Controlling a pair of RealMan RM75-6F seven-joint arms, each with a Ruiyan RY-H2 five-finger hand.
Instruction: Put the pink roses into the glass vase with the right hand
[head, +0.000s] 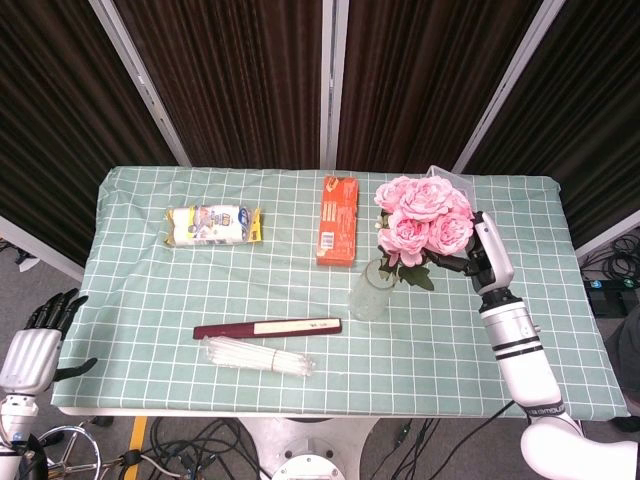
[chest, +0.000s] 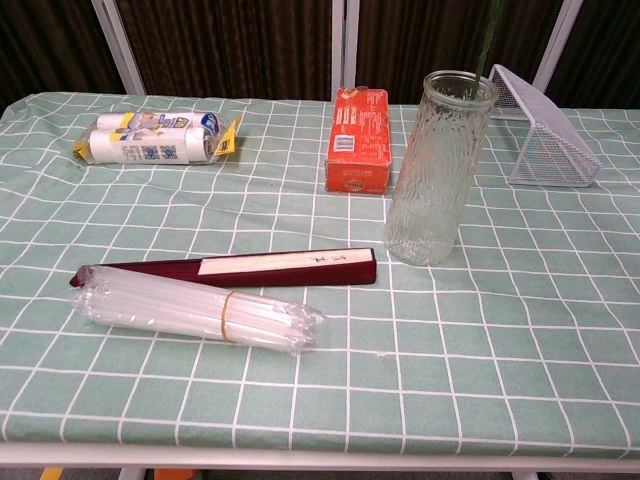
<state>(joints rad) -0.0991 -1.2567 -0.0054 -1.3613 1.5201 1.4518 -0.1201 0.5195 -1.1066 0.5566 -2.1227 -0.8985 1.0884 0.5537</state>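
Right of centre, the right hand (head: 478, 262) grips the pink roses (head: 421, 221) above the glass vase (head: 373, 290), while the left hand (head: 40, 340) hangs open lower left.

Free room and obstacles around the vase mouth, head and chest views.
The tall clear ribbed glass vase (chest: 438, 170) stands upright near mid-table; the orange cardboard box (chest: 358, 152) lies close on its far left, the white wire-mesh basket (chest: 545, 130) well apart to its right. The right hand (head: 484, 262) approaches from the right holding the bunch of pink roses (head: 420, 220) above the mouth, a green stem (chest: 488, 38) at the rim. Open checked green tablecloth (chest: 520, 330) lies right and front. The dark red folded fan (chest: 228, 269) and clear-wrapped bundle of straws (chest: 190, 312) occupy the front left.
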